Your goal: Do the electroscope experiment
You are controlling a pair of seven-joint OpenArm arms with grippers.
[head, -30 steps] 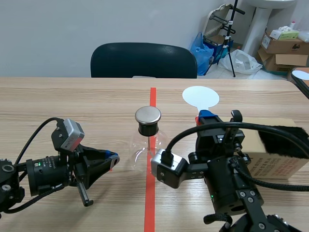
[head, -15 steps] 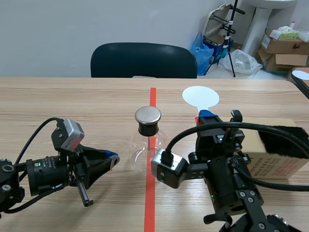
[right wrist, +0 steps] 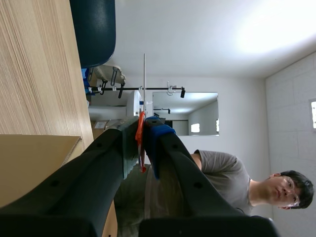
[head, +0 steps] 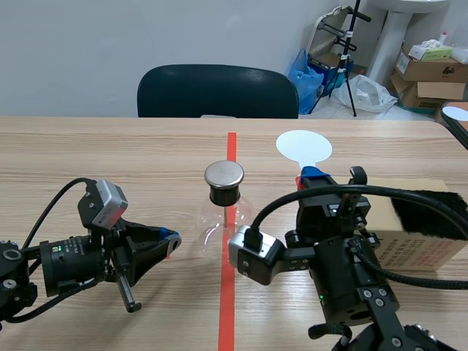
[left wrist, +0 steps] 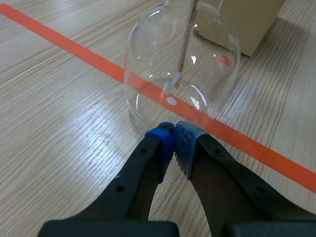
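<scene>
My right gripper (right wrist: pixel 141 132) pinches the white paddle (head: pixel 303 149) level, ready for the electroscope flask (head: pixel 224 208). My left gripper (left wrist: pixel 174 131), pressed together and empty, waits beside it.

The tabletop (head: pixel 110 157) is pale wood with fine straight grain, crossed down its middle by an orange-red tape line (head: pixel 228 307). On that line, the flask (head: pixel 224 186) is clear glass with a black stopper and a shiny silver-grey cap. The left gripper (left wrist: pixel 174 140) is black, with one pad bright blue and the other grey-blue and dotted. The right gripper (right wrist: pixel 140 136) is black too, with a blue pad and a grey-green one. The paddle (head: pixel 303 146) between them has a white disc and an orange-red handle. Near the tabletop's right edge, the box (head: pixel 413 252) is beige with small dark print, topped by black fur (head: pixel 431 205).
</scene>
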